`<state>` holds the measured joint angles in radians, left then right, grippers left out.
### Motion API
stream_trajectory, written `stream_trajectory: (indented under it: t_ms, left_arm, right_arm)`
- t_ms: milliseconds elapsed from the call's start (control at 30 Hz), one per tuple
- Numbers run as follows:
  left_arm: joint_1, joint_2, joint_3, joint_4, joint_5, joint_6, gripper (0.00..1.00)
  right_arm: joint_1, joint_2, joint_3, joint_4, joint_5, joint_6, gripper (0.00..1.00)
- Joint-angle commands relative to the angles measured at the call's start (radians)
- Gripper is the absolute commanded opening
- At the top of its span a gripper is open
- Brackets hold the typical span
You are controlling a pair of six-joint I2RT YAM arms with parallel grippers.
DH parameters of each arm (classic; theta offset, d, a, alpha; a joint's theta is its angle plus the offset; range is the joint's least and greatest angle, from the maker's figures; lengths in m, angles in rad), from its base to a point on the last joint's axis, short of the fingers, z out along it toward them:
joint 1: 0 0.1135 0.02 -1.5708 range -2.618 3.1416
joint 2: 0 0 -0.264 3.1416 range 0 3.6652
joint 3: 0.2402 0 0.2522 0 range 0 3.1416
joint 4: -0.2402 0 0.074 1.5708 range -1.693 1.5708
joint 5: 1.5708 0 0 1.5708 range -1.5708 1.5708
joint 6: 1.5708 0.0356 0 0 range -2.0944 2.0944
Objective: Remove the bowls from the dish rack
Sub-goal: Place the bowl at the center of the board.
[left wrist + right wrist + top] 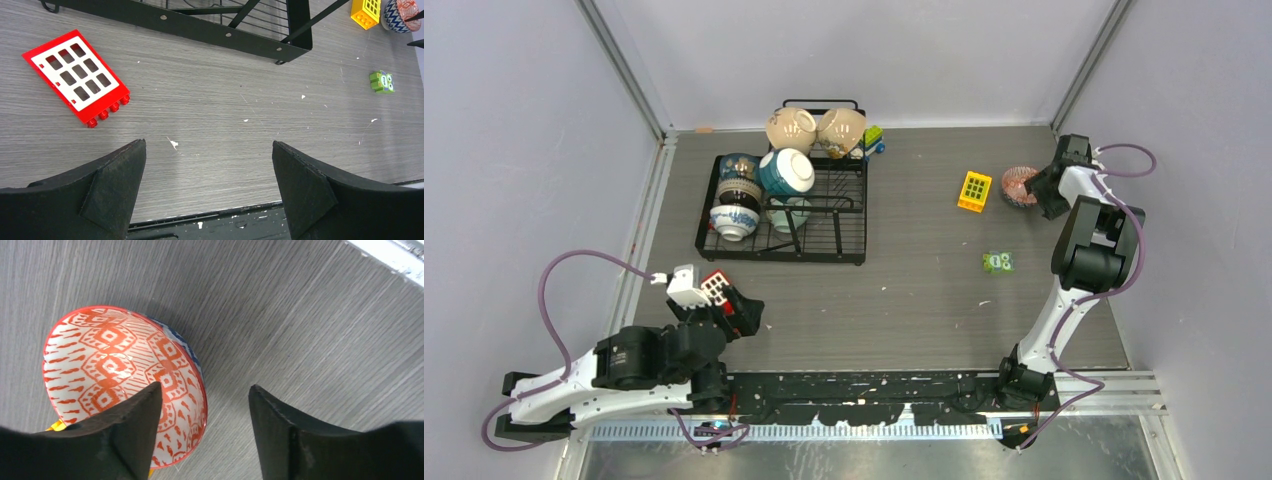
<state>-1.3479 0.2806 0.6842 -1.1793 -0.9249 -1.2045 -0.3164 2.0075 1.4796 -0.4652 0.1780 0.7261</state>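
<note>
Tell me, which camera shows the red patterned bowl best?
The right wrist camera: the bowl is big and close, its red pattern clear. The top camera shows it tiny and far off. The left wrist camera catches most of it, but small, in a corner.

Patterned bowl (110, 360) partly hidden behind right tool (204, 388).

The scene is lit brightly and evenly from above. Only soft shadows are cast under the dish rack (829, 235) and beside the red-patterned bowl (115, 370), on whose glaze a faint highlight is seen.
</note>
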Motion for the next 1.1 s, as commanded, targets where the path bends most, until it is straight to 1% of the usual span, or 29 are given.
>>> stream_trajectory:
  t_ms: [0,100,233,300,433,533,600,667,800,867,900,933,1000,1033,1067]
  left_arm:
    - [0.000,-0.003,0.006,0.027,-0.052,0.011,0.98]
    - [0.001,0.007,0.003,0.070,-0.071,0.054,0.99]
    - [0.000,0.029,0.003,0.188,-0.080,0.167,1.00]
    - [0.000,0.047,0.013,0.243,-0.078,0.226,1.00]
    - [0.001,0.105,0.065,0.279,-0.109,0.305,1.00]
    - [0.000,0.143,0.128,0.284,-0.135,0.358,1.00]
    - [0.001,0.168,0.165,0.296,-0.153,0.396,1.00]
    - [0.001,0.193,0.188,0.337,-0.168,0.467,1.00]
    - [0.000,0.266,0.238,0.469,-0.152,0.650,1.00]
    - [0.002,0.314,0.276,0.520,-0.157,0.713,1.00]
    - [0.007,0.338,0.299,0.551,-0.153,0.750,1.00]
    - [0.017,0.364,0.324,0.573,-0.140,0.793,1.00]
    - [0.077,0.420,0.385,0.593,-0.079,0.833,1.00]
    - [0.131,0.450,0.419,0.599,-0.021,0.840,1.00]
    - [0.205,0.480,0.450,0.597,0.071,0.838,1.00]
  right_arm:
    - [-0.006,-0.075,0.065,-0.044,0.054,-0.045,0.73]
    - [-0.006,-0.134,0.073,-0.080,0.079,-0.053,0.82]
    - [0.010,-0.257,0.071,-0.091,0.111,-0.038,0.85]
    - [0.051,-0.321,0.074,-0.079,0.136,-0.043,0.85]
    - [0.205,-0.427,0.112,-0.053,0.251,-0.027,0.86]
    - [0.345,-0.514,0.102,-0.003,0.330,-0.010,0.84]
    - [0.447,-0.591,0.059,0.052,0.375,-0.016,0.82]
    - [0.530,-0.672,-0.007,0.099,0.377,-0.008,0.81]
    - [0.652,-0.863,-0.204,0.175,0.328,0.018,0.81]
    - [0.684,-0.957,-0.309,0.198,0.288,0.031,0.81]
    - [0.691,-0.996,-0.353,0.205,0.250,0.041,0.81]
    - [0.694,-1.042,-0.387,0.197,0.179,0.048,0.81]
    - [0.697,-1.091,-0.444,0.165,0.054,0.051,0.82]
    - [0.697,-1.117,-0.477,0.158,0.004,0.051,0.84]
    - [0.698,-1.143,-0.511,0.159,-0.033,0.051,0.84]
